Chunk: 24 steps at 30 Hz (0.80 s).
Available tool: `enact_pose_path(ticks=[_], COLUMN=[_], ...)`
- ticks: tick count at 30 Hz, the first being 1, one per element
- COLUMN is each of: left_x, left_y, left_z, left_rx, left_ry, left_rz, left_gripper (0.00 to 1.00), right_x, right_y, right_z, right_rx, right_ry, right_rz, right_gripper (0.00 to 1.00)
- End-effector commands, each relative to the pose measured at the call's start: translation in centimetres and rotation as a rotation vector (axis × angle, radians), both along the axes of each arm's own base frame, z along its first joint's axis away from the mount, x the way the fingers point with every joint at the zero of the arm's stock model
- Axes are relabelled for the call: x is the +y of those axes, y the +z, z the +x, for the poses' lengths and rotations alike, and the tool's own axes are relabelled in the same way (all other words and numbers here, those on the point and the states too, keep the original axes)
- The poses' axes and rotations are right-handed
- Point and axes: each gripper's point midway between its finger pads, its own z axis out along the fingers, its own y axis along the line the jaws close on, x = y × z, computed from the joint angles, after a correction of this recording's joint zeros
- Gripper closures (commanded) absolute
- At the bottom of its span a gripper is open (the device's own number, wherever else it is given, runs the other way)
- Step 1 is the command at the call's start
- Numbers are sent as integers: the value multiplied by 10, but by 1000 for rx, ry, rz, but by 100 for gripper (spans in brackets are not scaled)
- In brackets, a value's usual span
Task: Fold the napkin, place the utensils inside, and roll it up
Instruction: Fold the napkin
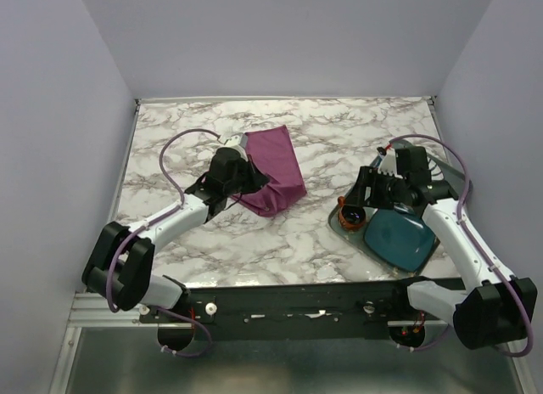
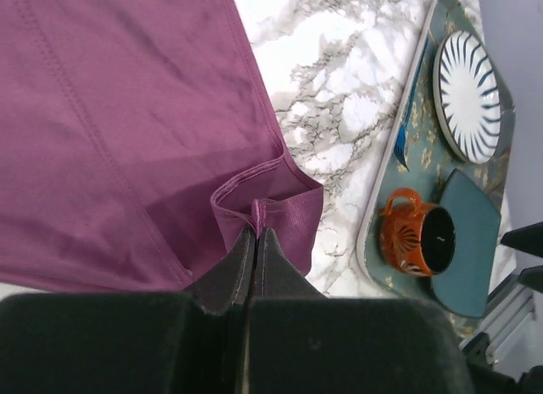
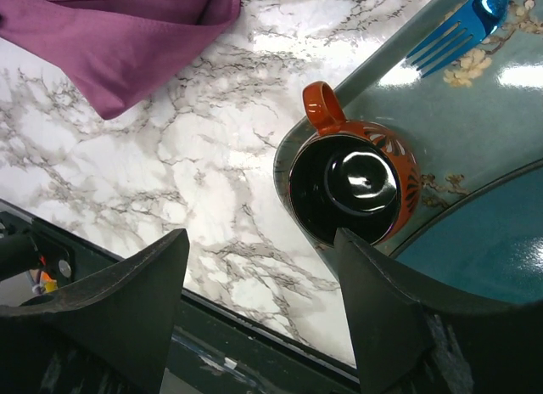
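Folding step: left tool (image 2: 256, 233) pinches a napkin (image 2: 127, 131) corner, right tool (image 3: 261, 241) hangs spread above the cup (image 3: 352, 186); next, the corner probably needs carrying across.

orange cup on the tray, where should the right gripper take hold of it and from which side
Probably from straight above, by the rim: the orange cup stands upright on the tray, mouth open upward. Pinch the wall away from the handle loop, one finger inside, one outside. The open right gripper hangs nearly over it.
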Motion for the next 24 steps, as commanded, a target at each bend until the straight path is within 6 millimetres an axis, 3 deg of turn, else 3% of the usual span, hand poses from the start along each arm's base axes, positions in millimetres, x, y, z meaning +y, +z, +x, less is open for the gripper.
enact_pose_path(ticks=[1,6,21,24], left_x=[21,54,109,121], left_y=[16,15,18,10], left_z=[3,18,39,42], left_rx=[30,30,36,62], left_ry=[47,137,297,333], left_rz=[-144,-169,-175,-147], left_gripper=[100,100,100,100], right_x=[9,15,29,32], right_y=[11,12,6,6], right_z=[12,17,22,22], right_rx=[-46,-46,-30,-32], right_ry=[44,62,105,121], right_rz=[25,29,29,29], right_gripper=[23,23,23,23])
